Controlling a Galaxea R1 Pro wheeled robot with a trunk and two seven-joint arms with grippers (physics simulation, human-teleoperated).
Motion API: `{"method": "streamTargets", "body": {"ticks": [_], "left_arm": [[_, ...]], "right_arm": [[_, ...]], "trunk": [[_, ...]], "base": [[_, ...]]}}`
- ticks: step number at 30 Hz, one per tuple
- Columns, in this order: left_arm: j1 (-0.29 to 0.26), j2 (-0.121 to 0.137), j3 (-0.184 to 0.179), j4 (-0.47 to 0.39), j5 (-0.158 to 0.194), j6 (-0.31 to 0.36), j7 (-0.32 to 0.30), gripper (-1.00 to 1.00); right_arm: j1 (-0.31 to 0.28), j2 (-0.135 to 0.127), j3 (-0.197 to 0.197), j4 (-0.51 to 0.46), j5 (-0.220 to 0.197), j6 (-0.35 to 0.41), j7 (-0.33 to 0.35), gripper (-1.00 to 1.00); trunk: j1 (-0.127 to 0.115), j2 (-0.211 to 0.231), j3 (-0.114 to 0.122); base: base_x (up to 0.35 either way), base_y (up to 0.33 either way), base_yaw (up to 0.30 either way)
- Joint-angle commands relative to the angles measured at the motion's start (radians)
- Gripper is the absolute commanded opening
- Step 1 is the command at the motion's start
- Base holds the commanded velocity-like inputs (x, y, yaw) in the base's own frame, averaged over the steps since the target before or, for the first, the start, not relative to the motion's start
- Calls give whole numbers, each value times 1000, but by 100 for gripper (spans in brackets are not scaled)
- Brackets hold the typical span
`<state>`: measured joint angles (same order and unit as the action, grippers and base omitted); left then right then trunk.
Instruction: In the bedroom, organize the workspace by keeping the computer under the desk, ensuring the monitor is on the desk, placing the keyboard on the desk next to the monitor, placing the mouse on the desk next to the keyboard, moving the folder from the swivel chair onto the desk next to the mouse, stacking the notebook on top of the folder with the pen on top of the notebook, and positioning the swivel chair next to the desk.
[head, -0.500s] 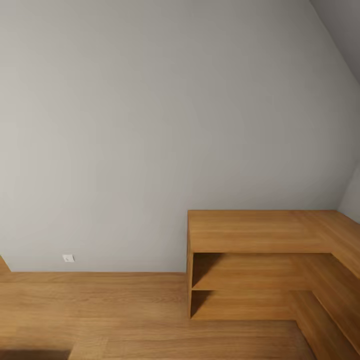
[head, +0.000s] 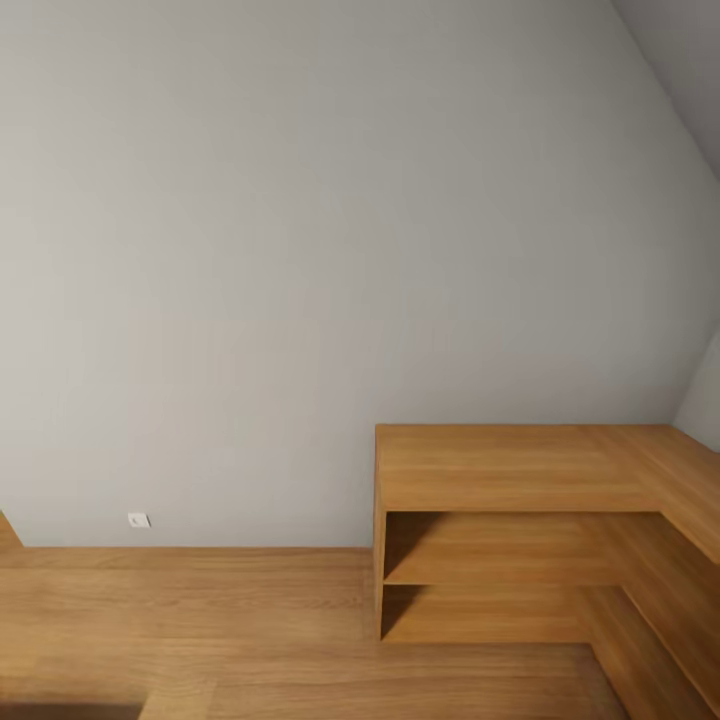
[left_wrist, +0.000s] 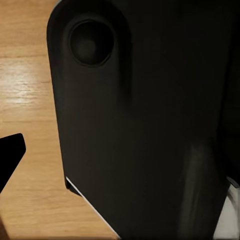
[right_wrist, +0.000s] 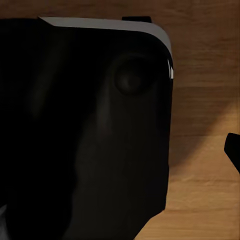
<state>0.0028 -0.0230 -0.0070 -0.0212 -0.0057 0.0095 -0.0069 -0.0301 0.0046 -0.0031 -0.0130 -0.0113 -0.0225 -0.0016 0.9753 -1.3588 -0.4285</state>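
Observation:
I face a pale grey wall (head: 300, 250) of the bedroom, which slopes inward at the upper right. The desk, computer, monitor, keyboard, mouse, folder, notebook, pen and swivel chair are out of view. In the left wrist view one dark fingertip (left_wrist: 9, 157) shows over the light wood floor (left_wrist: 30, 100), beside a black part of my own body (left_wrist: 150, 125). The right wrist view likewise has a dark fingertip (right_wrist: 233, 150) beside black bodywork (right_wrist: 85, 140). Whether either gripper is open or shut is unclear.
A low light-wood shelf unit (head: 520, 465) with two open compartments stands in the right corner and runs along the right wall. Wood floor (head: 200, 620) stretches ahead on the left. A small white socket (head: 138, 520) sits low on the wall.
The whole head picture has shifted down by a few pixels, so the camera moved slightly. Nothing in the room has moved.

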Motion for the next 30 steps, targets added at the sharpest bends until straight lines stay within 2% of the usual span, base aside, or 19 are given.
{"method": "streamTargets", "body": {"ticks": [1,13,17,19,20,22,30], "left_arm": [[0,0,-1,-2,-1,1,-1,100],[0,0,-1,-2,-1,1,-1,100],[0,0,-1,-2,-1,1,-1,100],[0,0,-1,-2,-1,1,-1,100],[0,0,-1,-2,-1,1,-1,100],[0,0,-1,-2,-1,1,-1,100],[0,0,-1,-2,-2,1,-1,100]], "right_arm": [[-1,0,0,1,-1,-8,0,100],[-1,-1,5,-1,5,-34,0,100],[-1,-4,5,-2,5,-91,0,100],[-1,-5,5,-1,6,-153,1,100],[-1,-8,6,0,6,-216,1,100],[-1,-10,6,0,7,-246,1,100],[-1,-12,6,2,7,-274,-1,100]], "trunk": [[-4,7,2],[-50,91,40],[-65,119,52],[-73,133,59],[-77,140,62],[-84,154,68],[-115,210,93]], "base": [[0,0,0],[0,0,0],[0,0,0],[0,0,0],[0,0,0],[0,0,2],[0,0,129]]}}
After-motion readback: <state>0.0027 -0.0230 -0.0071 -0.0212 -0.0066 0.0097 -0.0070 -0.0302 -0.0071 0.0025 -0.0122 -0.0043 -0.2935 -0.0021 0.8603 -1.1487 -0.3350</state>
